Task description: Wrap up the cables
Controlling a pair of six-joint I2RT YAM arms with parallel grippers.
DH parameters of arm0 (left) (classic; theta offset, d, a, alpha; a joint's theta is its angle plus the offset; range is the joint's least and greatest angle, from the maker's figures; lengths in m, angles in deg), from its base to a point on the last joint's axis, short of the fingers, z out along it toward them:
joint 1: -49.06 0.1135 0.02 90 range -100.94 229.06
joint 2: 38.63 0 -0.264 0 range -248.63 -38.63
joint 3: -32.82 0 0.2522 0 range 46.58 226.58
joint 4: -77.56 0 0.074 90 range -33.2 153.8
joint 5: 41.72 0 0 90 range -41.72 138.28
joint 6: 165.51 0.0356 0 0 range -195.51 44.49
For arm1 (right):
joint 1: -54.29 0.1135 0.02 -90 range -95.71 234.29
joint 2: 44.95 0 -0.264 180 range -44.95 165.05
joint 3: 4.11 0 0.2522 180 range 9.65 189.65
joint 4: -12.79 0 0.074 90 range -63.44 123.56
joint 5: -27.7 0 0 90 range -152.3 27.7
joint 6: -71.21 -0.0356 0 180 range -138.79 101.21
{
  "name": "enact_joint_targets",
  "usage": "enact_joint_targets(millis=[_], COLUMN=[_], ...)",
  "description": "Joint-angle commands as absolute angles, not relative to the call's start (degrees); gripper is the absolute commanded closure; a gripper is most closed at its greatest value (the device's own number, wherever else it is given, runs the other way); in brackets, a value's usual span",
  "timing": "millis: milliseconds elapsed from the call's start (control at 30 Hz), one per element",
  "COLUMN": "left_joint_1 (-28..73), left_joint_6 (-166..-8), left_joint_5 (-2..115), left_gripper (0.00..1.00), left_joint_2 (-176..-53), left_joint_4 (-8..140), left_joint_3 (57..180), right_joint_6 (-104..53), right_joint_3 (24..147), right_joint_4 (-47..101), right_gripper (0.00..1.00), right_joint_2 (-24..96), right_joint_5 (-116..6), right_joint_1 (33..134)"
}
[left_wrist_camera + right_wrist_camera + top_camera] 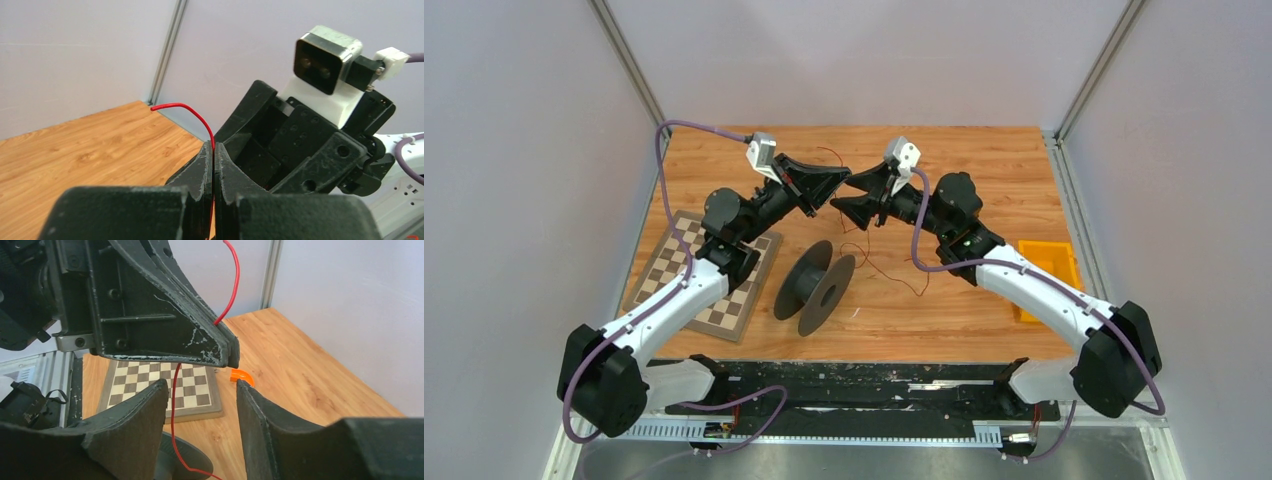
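orange tray [1051,260] half hidden, spool [197,458] cropped

The desk [984,170] is smooth, satin-finished wood. The wire [176,104] has a glossy red plastic sheath. The left gripper [214,152] has matt black plastic jaws, scuffed pale. The spool [796,285] is matt black.

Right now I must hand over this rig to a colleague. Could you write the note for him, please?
Left gripper: shut on the red wire near its free end, held above the table.
Right gripper: open, facing the left one; wire hangs by its gap, not gripped.
Black spool: on the table between the arms, no winding visible. Rest of wire in loose curls beside it.
Done: wire end picked up.
To do: all the winding.
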State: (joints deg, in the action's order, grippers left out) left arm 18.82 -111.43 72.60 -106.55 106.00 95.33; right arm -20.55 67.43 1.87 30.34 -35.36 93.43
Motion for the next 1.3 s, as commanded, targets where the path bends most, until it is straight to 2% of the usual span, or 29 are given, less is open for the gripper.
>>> enact_joint_targets(millis=[0,67,100,133,167,200,233,267,333,400,500,600,733,867,1000,1233,1267], left_joint_1=[19.03,19.00,19.07,19.12,19.38,19.59,20.25,20.72,21.78,21.98,22.04,22.00,21.99,21.91,21.93,21.62,21.54], left_joint_6=[-112.96,-113.67,-114.18,-114.44,-115.06,-115.41,-115.78,-115.38,-111.34,-104.68,-93.77,-87.73,-86.52,-85.92,-85.07,-83.48,-83.27], left_joint_5=[72.84,72.42,72.20,72.19,72.34,72.69,73.05,73.70,72.10,68.91,65.33,60.10,59.09,60.81,62.26,64.88,64.97], left_gripper=[1.00,1.00,1.00,1.00,0.99,0.91,0.84,0.68,0.50,0.44,0.40,0.39,0.40,0.41,0.46,0.54,0.58], left_joint_2=[-106.41,-106.28,-106.19,-106.12,-105.76,-105.03,-104.44,-102.57,-98.62,-95.01,-91.92,-90.27,-89.27,-88.65,-88.07,-88.63,-88.64], left_joint_4=[110.31,111.04,111.91,112.11,111.83,110.89,107.41,104.24,90.21,66.24,45.59,26.43,15.55,13.59,13.84,13.82,13.89], left_joint_3=[94.36,93.59,92.90,92.63,92.31,92.25,92.41,92.70,94.58,97.89,104.81,109.97,109.99,107.32,105.05,102.80,102.60], right_joint_6=[-23.84,-24.99,-25.32,-25.45,-25.49,-25.42,-25.20,-25.02,-24.25,-23.91,-21.99,-16.06,-7.19,2.84,12.28,13.14,13.28], right_joint_3=[70.81,70.95,71.10,71.12,70.80,70.08,68.99,68.00,65.78,63.80,61.73,62.75,64.59,65.08,64.59,65.61,65.77], right_joint_4=[-1.78,-4.04,-4.71,-5.03,-5.21,-5.56,-5.95,-5.73,-4.25,-2.33,0.32,7.81,16.67,22.58,26.04,26.34,27.13], right_gripper=[0.48,0.52,0.64,0.81,0.94,1.00,1.00,1.00,1.00,1.00,1.00,1.00,1.00,1.00,1.00,1.00,1.00], right_joint_2=[32.76,33.67,34.18,34.51,34.46,34.24,33.80,33.03,31.34,29.66,27.55,26.59,25.27,23.65,21.54,21.06,21.05], right_joint_5=[-34.57,-34.64,-34.74,-34.75,-34.83,-34.98,-35.34,-36.15,-38.75,-39.40,-37.89,-36.46,-33.24,-29.88,-25.79,-24.53,-24.37], right_joint_1=[94.11,94.18,94.19,94.19,94.19,94.19,94.15,94.07,93.64,91.78,89.49,89.27,89.26,89.19,89.18,89.18,89.19])
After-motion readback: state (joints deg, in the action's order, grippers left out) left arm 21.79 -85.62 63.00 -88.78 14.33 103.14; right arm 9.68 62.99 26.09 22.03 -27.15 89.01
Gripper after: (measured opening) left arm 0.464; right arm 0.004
